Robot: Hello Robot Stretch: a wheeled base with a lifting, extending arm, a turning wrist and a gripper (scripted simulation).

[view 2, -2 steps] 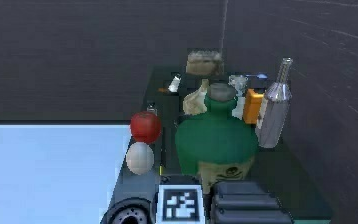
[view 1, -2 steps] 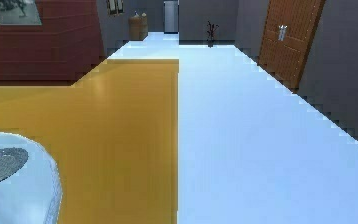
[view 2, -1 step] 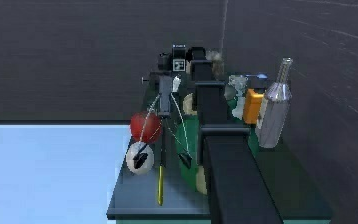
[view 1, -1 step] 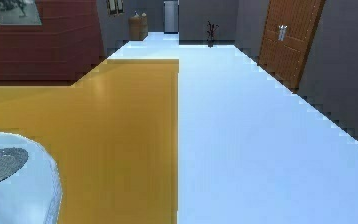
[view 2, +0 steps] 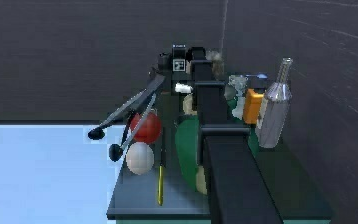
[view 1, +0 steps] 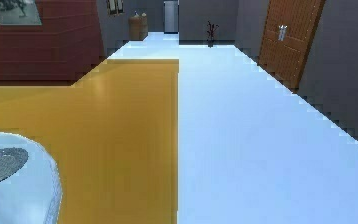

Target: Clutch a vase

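Arm side view: I see the arm (view 2: pixel 237 178) lying across a dark table (view 2: pixel 135 198), w/ the gripper (view 2: pixel 105 140) at the table's left edge and its thin fingers (view 2: pixel 129 110) slanting down-left past a red ball (view 2: pixel 145 126). Can't tell if it holds anything, nor how wide it's set. A tall silvery vase (view 2: pixel 275 108) stands upright on the table's right, just beside an orange container (view 2: pixel 254 105), well apart from the gripper. Near the red ball: white ball (view 2: pixel 139 158), green plate (view 2: pixel 190 150), yellow-handled knife (view 2: pixel 160 185). Fwd view: yellow rug (view 1: pixel 107 120) near left, wooden door (view 1: pixel 287 40) far right.
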